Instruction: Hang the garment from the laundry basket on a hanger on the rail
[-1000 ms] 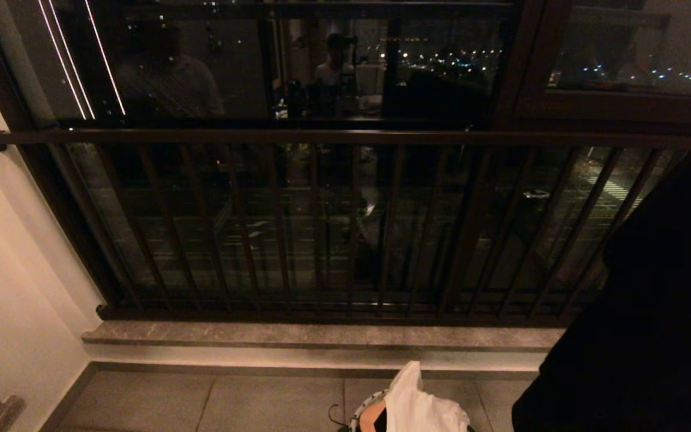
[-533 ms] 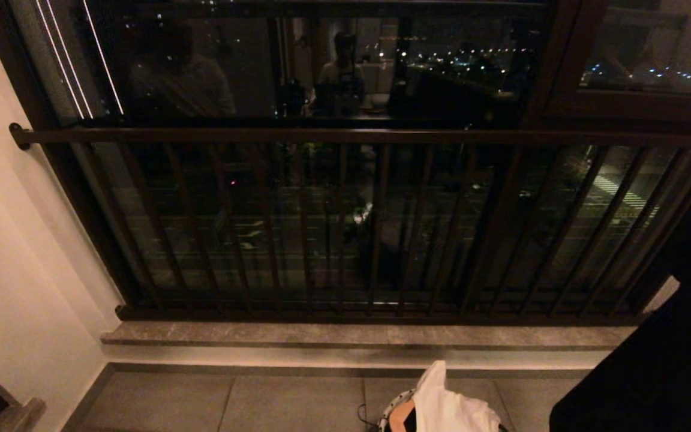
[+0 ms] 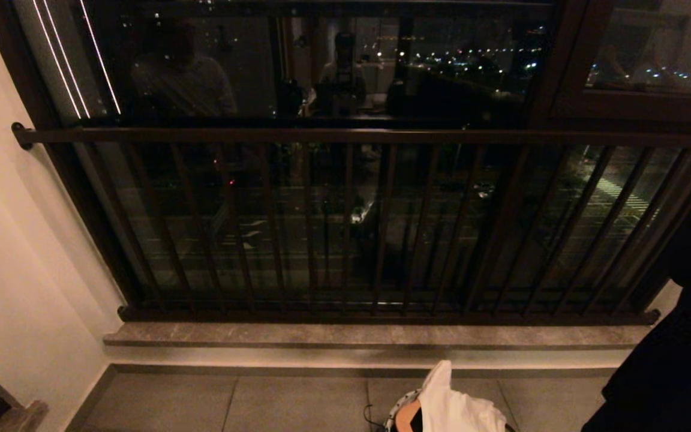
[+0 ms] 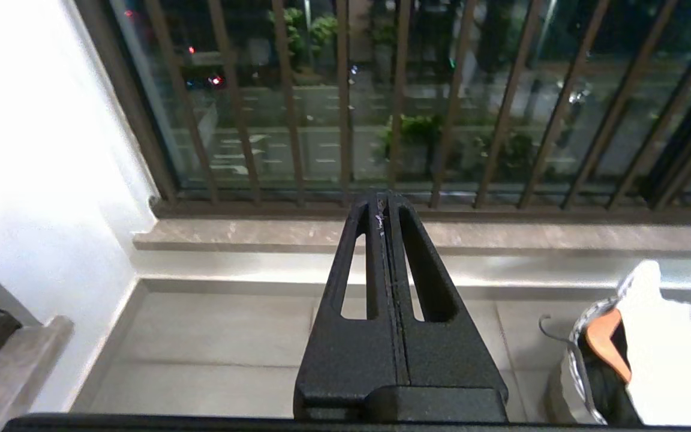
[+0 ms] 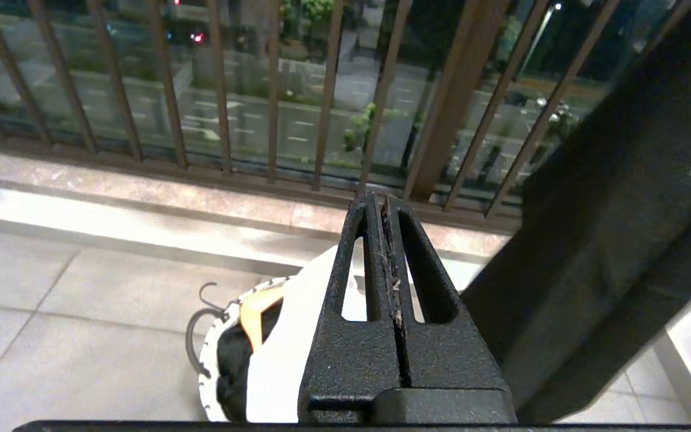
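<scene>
Tiled floor (image 3: 231, 402), laundry basket (image 5: 209, 360) holding white garment (image 5: 285, 354)

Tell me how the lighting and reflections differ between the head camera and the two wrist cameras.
Head view: dim and amber, the dark window glass mirroring a lit room. Left wrist view: brighter, the white wall washed out by glare. Right wrist view: evenly lit, with a bright band along the pale stone sill.

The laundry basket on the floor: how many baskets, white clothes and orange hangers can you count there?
laundry basket: 1
white garment: 1
orange hanger: 1
Total: 3
</scene>
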### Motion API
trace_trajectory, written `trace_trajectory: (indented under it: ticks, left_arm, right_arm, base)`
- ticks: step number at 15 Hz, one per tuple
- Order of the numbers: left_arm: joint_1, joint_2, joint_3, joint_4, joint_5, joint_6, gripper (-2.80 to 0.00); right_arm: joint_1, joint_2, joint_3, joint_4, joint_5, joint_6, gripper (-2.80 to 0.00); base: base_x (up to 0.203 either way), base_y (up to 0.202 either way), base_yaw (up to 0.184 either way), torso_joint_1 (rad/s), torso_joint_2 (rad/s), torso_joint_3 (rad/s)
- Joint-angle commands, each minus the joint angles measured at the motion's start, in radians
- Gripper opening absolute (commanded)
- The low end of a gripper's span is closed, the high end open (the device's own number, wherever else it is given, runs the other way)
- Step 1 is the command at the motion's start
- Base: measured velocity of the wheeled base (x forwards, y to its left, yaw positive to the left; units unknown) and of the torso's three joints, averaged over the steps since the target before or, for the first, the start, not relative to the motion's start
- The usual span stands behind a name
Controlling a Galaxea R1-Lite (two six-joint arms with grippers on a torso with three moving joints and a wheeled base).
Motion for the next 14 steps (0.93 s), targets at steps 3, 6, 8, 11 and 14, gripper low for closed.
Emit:
trace_trajectory:
  ticks: [3, 6, 8, 11, 14]
  left_arm:
    - [0.002, 0.0, 0.008, 0.0, 0.0, 0.0, -2.8]
    - [0.002, 0.0, 0.008, 0.0, 0.0, 0.0, -2.8]
    - [0.002, 0.0, 0.008, 0.0, 0.0, 0.0, -2.8]
    - [0.002, 0.0, 0.008, 0.0, 0.0, 0.0, -2.8]
    - [0.002, 0.0, 0.008, 0.0, 0.0, 0.0, -2.8]
  right_arm:
    - [0.002, 0.001, 0.0, 0.0, 0.001, -0.002, -2.8]
    - [0.001, 0.002, 0.0, 0.0, 0.001, -0.004, -2.8]
    - [0.002, 0.002, 0.0, 0.0, 0.001, -0.002, -2.8]
    - [0.002, 0.001, 0.0, 0.0, 0.001, -0.002, -2.8]
    - [0.002, 0.001, 0.0, 0.0, 0.001, 0.0, -2.8]
  base:
    - [0.0, 0.0, 0.0, 0.0, 0.0, 0.0]
    - [0.0, 0.0, 0.0, -0.028, 0.06, 0.032]
    - [0.0, 0.0, 0.0, -0.136, 0.33, 0.178]
    - [0.0, 0.0, 0.0, -0.149, 0.35, 0.196]
    - [0.0, 0.0, 0.0, -0.163, 0.37, 0.213]
